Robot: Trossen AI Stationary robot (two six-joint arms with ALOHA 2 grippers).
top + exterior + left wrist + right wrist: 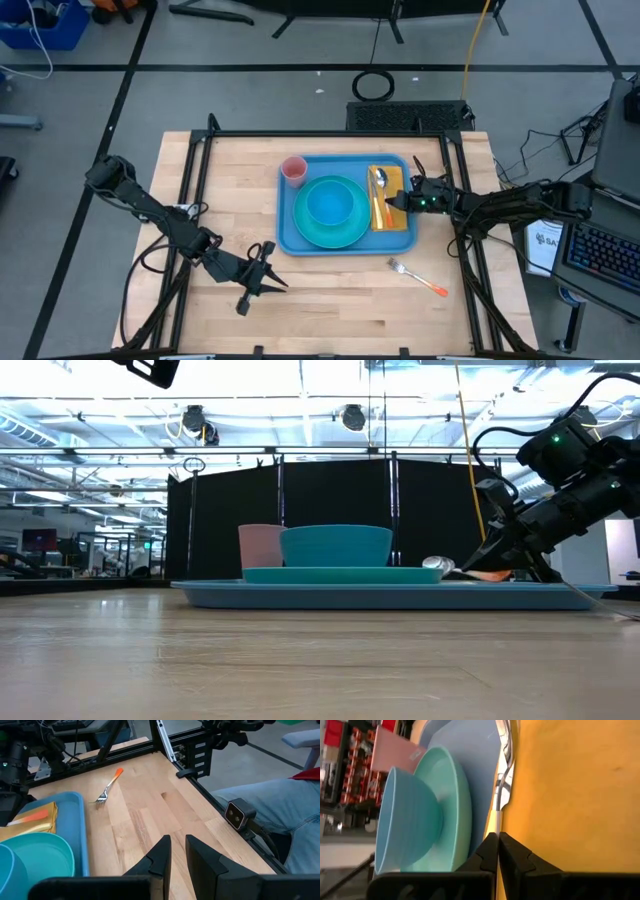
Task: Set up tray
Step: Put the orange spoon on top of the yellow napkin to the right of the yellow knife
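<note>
The blue tray [287, 205] lies mid-table. It carries a pink cup [293, 170], a turquoise plate [345, 236] with a blue bowl [330, 205] on it, and a yellow napkin [398, 222]. A spoon [379, 180] with an orange handle lies along the napkin's middle, its bowl toward the far side. My right gripper [392, 203] reaches in from the table's right, shut at the spoon's shaft. My left gripper [272, 272] hovers over bare wood near the front, slightly open with nothing between its fingers [165, 855]. My right gripper's fingertips [490, 842] meet on the spoon's thin silver shaft, pinching it only at their free ends. They come from the table's right, slanting down, and lie across the shaft. The spoon rests low on the napkin [570, 795], its silver end [501, 790] pointing to the far side.
A fork [415, 273] with an orange handle lies on the wood in front of the tray's near right corner. Bare wood spans the table's front and left. A small camera [235, 815] sits at the near edge, with a person's leg [280, 805] beyond it.
</note>
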